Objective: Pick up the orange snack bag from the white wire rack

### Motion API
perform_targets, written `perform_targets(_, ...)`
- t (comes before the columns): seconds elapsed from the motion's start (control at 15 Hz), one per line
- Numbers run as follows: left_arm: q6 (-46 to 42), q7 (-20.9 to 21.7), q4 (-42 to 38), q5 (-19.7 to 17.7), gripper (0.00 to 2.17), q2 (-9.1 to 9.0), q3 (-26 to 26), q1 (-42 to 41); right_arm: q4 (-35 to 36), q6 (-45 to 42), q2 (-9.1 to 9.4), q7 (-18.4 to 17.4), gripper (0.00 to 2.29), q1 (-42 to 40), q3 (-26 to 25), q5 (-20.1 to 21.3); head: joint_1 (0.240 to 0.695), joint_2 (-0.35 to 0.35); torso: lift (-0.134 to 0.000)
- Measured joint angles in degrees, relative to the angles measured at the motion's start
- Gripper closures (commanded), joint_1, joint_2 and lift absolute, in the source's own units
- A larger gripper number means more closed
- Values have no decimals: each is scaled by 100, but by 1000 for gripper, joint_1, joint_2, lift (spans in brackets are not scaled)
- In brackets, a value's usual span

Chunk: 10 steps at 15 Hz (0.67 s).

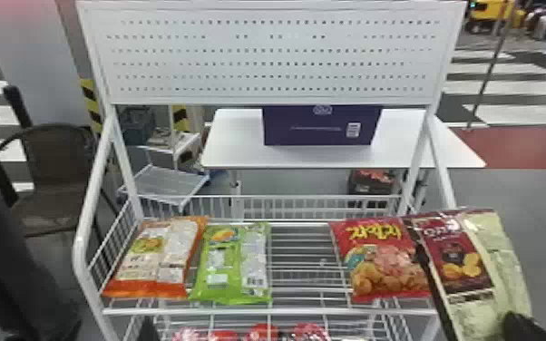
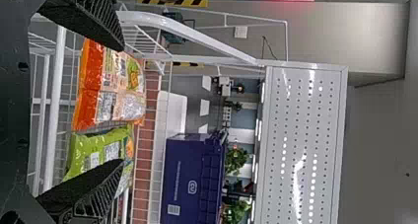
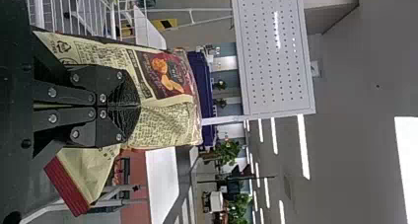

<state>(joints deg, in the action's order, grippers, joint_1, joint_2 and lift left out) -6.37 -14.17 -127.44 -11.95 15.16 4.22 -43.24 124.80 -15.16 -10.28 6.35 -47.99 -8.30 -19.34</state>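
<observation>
The orange snack bag [image 1: 156, 258] lies at the left end of the white wire rack [image 1: 301, 312]. My left gripper [image 1: 148, 330] shows as a dark tip at the head view's bottom edge, in front of the shelf. In the left wrist view my left gripper [image 2: 121, 104] is open, and the orange bag [image 2: 109, 86] is seen beyond and between its fingers. At the rack's right end, my right gripper [image 1: 522, 327] holds a cream and maroon bag [image 1: 505, 254]. The right wrist view has the right gripper [image 3: 139, 106] shut on that cream bag [image 3: 170, 125].
A green bag [image 1: 231, 265] lies right beside the orange one. A red snack bag [image 1: 383, 263] lies farther right, partly behind the held bag. Red packages [image 1: 263, 333] sit on the lower shelf. Behind the rack, a purple box [image 1: 322, 127] stands on a white table [image 1: 236, 145].
</observation>
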Motion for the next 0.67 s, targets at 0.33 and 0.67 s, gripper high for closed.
perform_targets(0.33,0,-1,0,-1,80,-1,0,0,0,0,0,0,2256,0,1,0,499,0,0)
perform_targets(0.67,0,2,10,-1,80,8,0,5,10,0,-2,4,2256,-13,-10,0,499,0,0)
